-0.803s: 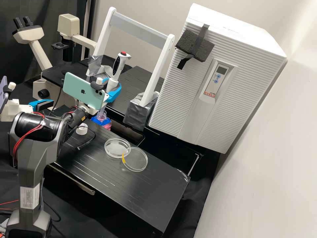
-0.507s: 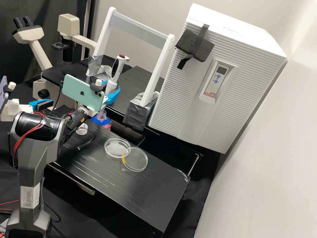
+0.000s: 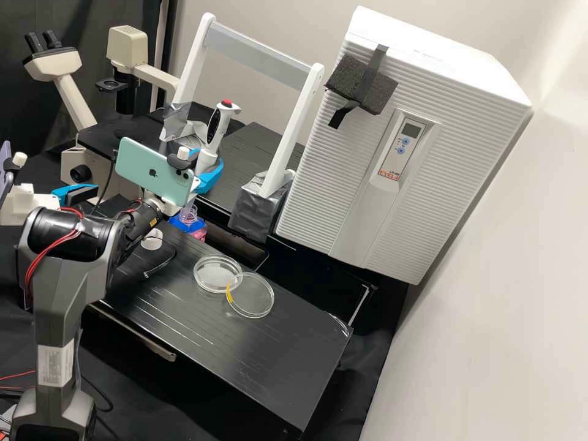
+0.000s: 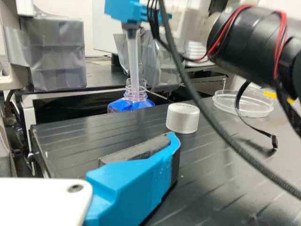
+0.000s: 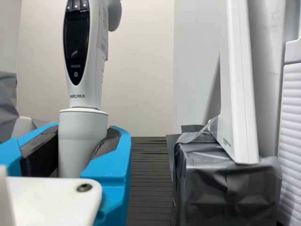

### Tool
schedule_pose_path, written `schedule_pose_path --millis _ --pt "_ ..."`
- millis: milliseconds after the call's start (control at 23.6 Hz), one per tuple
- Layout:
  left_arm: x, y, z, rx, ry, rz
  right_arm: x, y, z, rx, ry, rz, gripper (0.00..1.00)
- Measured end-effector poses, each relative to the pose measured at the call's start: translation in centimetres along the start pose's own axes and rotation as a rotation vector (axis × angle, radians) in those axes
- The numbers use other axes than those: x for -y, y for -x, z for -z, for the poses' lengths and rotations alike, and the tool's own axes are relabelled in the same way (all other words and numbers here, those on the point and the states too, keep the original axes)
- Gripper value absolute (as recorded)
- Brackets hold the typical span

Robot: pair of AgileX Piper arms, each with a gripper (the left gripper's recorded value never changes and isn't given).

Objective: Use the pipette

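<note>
High view: the right gripper (image 3: 205,170) pinches the smooth white plastic pipette (image 3: 217,125) by its lower barrel. The pipette stands nearly upright, red button on top, over the open bottle (image 3: 191,222) of pink liquid at the far left corner of the ribbed black bench (image 3: 245,361). A round white cap (image 3: 152,239) lies just left of the bottle. Two clear, shallow round dishes sit mid-bench with their rims meeting: the far dish (image 3: 217,272) and the near dish (image 3: 251,295). A boxy white machine (image 3: 429,153) with ridged sides stands on the right.

Left wrist view: the left gripper (image 4: 131,165) hangs low over the bench, spread and holding nothing, its black pad bare. Farther off, the pipette's clear tapered tip (image 4: 133,56) runs down into the bottle's neck.

Right wrist view: blue fingers (image 5: 113,155) with dark pads press both sides of the pipette's barrel below its glossy dark panel. To the right stands a white post (image 5: 237,80) on a foot wrapped in creased grey tape (image 5: 221,183).

Against 0.8 s ago, the pipette sits slightly lower, and the left arm's wrist has slid a little toward the left edge.
</note>
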State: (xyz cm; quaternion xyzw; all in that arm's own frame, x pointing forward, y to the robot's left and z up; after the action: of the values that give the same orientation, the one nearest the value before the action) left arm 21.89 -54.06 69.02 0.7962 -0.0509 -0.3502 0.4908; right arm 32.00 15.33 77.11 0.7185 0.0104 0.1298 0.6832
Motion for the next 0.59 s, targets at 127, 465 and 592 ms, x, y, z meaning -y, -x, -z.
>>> schedule_pose_path --millis 127,465,592 --pt "0.1 0.08 0.0 -0.001 0.001 0.004 -0.8 0.1 0.7 -0.013 -0.014 -0.011 0.0" --pt "0.1 0.16 0.0 0.003 0.001 -0.005 -5.7 1.1 3.9 -0.108 -0.083 -0.135 0.0" --pt "-0.1 0.17 -0.1 0.007 0.009 -0.015 -8.2 1.9 5.1 -0.147 -0.114 -0.193 0.0"
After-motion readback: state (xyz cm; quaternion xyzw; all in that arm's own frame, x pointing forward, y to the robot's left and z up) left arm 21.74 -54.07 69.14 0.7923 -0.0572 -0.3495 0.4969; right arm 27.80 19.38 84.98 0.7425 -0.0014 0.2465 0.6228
